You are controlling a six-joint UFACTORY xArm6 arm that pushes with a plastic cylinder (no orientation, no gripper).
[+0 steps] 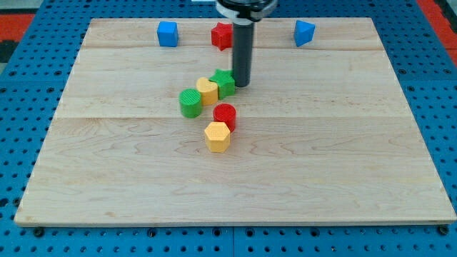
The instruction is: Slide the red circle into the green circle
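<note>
Dark rod descends upright from the view's top; my tip rests on the wooden tabletop, touching the green star's right side. No pincer is fitted. Red circle lies below, against a yellow hexagon; green circle sits to its upper left, beside a yellow block. Two blue blocks and a red star line the top.

From where I stand, nothing here can be read: no lettering, label, brand, number or sign shows on the pale wooden tabletop or on any coloured block.
</note>
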